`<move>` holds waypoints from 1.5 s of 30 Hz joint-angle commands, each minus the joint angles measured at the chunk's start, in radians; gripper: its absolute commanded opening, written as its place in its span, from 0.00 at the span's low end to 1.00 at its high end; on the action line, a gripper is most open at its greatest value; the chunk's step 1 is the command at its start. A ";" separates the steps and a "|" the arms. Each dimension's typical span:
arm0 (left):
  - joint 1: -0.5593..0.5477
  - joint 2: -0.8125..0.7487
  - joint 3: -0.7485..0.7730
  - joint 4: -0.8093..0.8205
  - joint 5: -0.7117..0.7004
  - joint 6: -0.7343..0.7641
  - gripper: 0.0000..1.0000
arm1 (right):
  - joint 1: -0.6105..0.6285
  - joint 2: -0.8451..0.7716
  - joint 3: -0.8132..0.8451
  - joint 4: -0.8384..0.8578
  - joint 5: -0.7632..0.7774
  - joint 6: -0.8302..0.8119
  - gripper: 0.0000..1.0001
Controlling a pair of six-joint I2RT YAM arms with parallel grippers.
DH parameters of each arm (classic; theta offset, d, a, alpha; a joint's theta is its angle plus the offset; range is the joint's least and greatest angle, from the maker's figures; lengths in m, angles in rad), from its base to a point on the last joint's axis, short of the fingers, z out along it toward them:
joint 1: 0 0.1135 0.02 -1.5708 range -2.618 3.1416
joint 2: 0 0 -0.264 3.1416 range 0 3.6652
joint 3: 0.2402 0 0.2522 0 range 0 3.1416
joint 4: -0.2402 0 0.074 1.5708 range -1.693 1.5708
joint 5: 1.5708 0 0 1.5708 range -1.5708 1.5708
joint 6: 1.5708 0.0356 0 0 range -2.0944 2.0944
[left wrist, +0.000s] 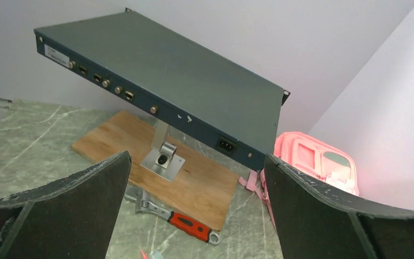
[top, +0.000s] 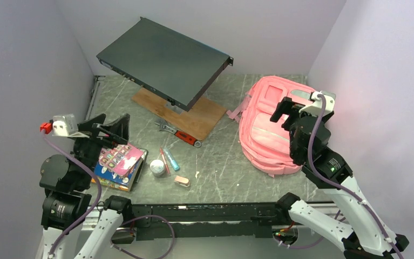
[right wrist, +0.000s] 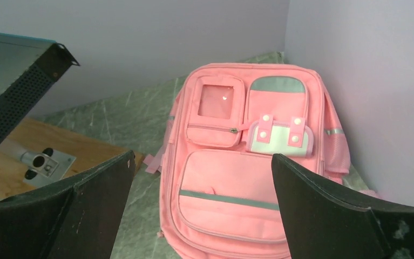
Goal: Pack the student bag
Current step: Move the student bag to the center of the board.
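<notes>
Left claw [left wrist: 196, 156] and right claw [right wrist: 203, 155] spread wide, empty, pink student bag [right wrist: 248, 183] flat, mint-grey panels

No legible text anywhere.

open tabletop [top: 221, 162] left of student bag [top: 266, 129], wall [top: 366, 65] close on its right, rack unit [top: 164, 59] overhanging behind

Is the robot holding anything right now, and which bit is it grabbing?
Nothing is held. The left gripper and the right gripper both stand open and empty; the right one hangs over the large soft pink fabric backpack, not touching it.
</notes>
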 commanded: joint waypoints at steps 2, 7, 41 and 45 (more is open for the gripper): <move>-0.004 0.017 -0.042 0.027 0.040 -0.027 0.99 | -0.003 0.063 -0.003 -0.064 0.089 0.067 1.00; -0.004 0.029 -0.067 0.025 0.090 -0.045 0.99 | -0.004 0.091 -0.063 -0.059 -0.006 0.059 1.00; -0.006 0.021 -0.561 0.264 0.690 -0.313 0.99 | -0.634 0.041 -0.545 -0.133 -0.768 0.460 1.00; -0.028 0.043 -0.601 0.341 0.700 -0.337 0.99 | -0.362 0.057 -0.511 -0.139 -0.669 0.459 1.00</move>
